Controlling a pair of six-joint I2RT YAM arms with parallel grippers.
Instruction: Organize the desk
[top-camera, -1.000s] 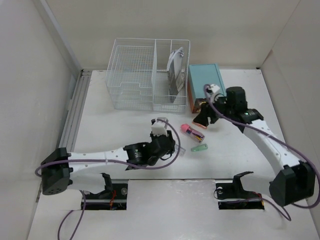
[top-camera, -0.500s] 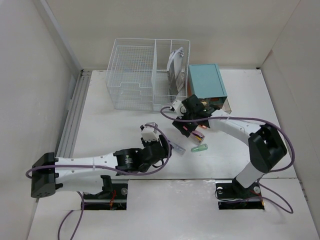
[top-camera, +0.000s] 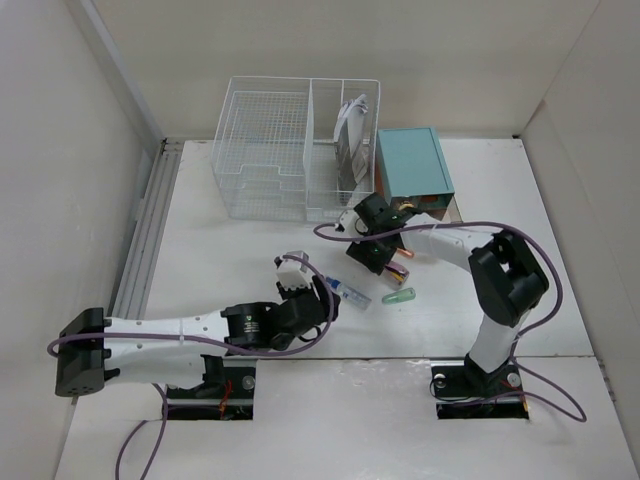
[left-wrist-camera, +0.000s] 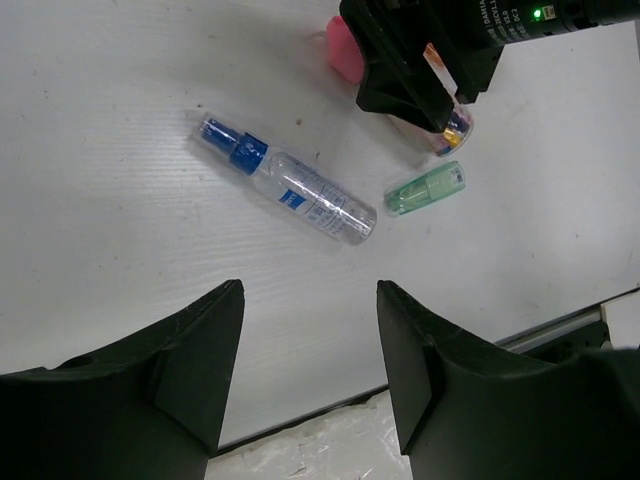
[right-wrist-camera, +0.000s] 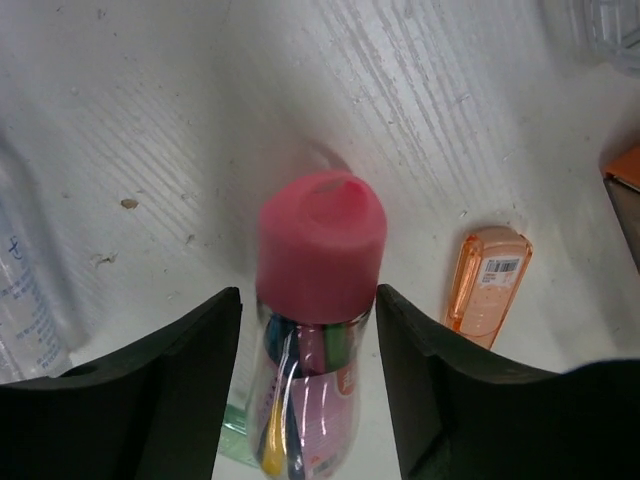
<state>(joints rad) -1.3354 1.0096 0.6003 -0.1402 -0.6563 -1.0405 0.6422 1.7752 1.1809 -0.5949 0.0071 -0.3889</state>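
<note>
Right gripper (right-wrist-camera: 307, 292) is down low, fingers spread wide and straddling the clear plastic tube with the pink cap (right-wrist-camera: 320, 245), lined up that way, I'd say, to close across its body. Nothing held yet. That tube lies on the matte white desk (top-camera: 220, 250), right beneath the fingers, with a small orange plastic dispenser (right-wrist-camera: 488, 285) just beside it. Left gripper (left-wrist-camera: 308, 290) hangs open and empty too, above a clear spray bottle with a blue collar (left-wrist-camera: 300, 195). The desk sits below it, apart from the fingertips.
</note>
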